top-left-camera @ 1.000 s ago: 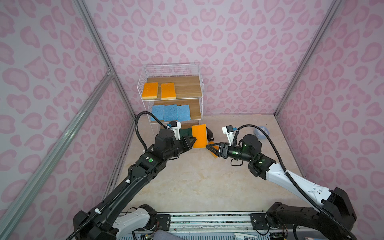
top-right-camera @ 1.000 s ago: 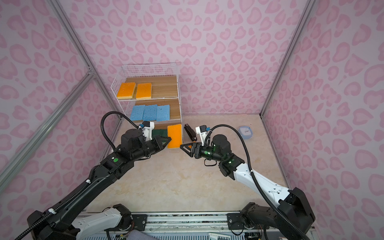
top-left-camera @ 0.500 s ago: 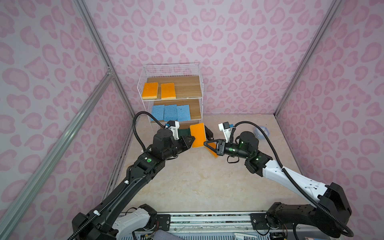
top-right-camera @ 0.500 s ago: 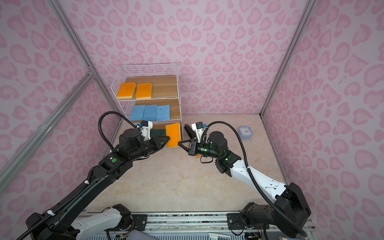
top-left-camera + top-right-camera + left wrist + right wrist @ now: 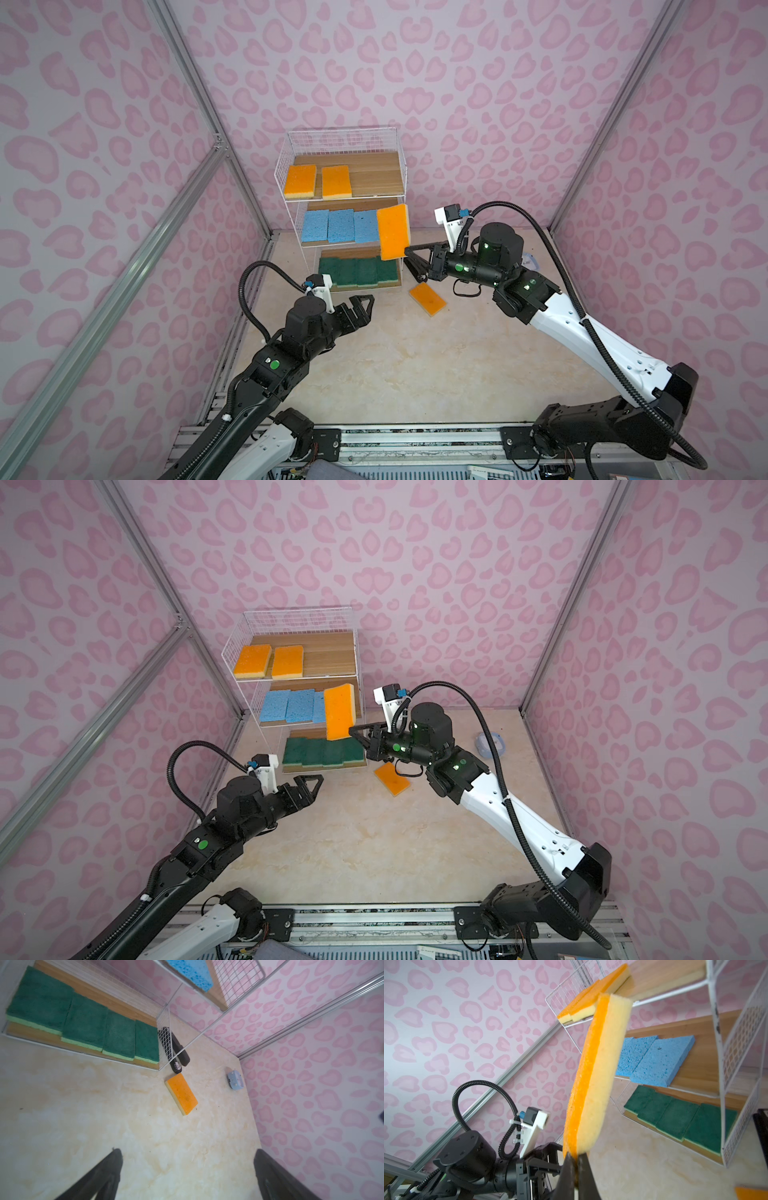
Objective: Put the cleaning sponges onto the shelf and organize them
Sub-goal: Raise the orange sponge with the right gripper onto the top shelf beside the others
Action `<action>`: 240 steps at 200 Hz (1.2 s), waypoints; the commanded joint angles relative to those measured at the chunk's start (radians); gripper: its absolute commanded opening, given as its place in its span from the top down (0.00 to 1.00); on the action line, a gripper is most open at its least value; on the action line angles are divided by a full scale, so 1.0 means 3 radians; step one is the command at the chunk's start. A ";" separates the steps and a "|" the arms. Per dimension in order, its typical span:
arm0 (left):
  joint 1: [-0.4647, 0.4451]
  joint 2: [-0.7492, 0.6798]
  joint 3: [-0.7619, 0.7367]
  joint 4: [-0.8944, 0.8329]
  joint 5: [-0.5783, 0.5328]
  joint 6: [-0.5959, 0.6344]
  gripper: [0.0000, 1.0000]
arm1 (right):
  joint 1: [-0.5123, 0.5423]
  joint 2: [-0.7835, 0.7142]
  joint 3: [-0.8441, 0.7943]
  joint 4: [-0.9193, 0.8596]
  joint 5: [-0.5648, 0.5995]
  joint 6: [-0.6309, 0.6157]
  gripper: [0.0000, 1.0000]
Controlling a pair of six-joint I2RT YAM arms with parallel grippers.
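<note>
**Holding an orange sponge (image 5: 392,232) at the shelf (image 5: 374,174)**

The sponge is pinched upright by the fingers (image 5: 566,1178) of the right gripper (image 5: 406,250), in front of the shelf's middle tier. The left gripper (image 5: 363,303) is spread wide. A second orange sponge (image 5: 427,299) lies on the table (image 5: 415,365) nearby.

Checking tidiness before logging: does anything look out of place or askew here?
Yes. An orange sponge lies askew on the floor by the shelf's corner. A black stapler beside the shelf and a blue case near the wall are not sponges. The right gripper holds a raised sponge edgewise.
</note>
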 commanded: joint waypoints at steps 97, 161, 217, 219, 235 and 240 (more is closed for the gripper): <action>0.0003 -0.0074 -0.0617 0.0083 -0.0033 0.0065 0.05 | 0.0136 0.1210 0.2084 -0.0910 0.0474 -0.0426 1.00; 0.0002 -0.0094 -0.0784 0.0135 0.0028 0.0069 0.06 | 0.0071 0.1981 0.3252 -0.1226 0.0620 -0.0132 1.00; 0.0004 -0.0086 -0.0839 0.0157 0.0062 0.0099 0.06 | -0.0048 0.2303 0.3592 -0.1151 0.0440 0.0137 0.99; 0.0001 -0.0084 -0.0837 0.0156 0.0064 0.0101 0.06 | -0.0048 0.2310 0.3599 -0.1152 0.0436 0.0142 0.99; 0.0000 -0.0074 -0.0833 0.0151 0.0068 0.0111 0.06 | -0.0066 0.2356 0.3613 -0.1110 0.0390 0.0180 0.98; 0.0004 -0.0073 -0.0835 0.0150 0.0076 0.0116 0.06 | -0.0068 0.2370 0.3615 -0.1093 0.0359 0.0199 0.98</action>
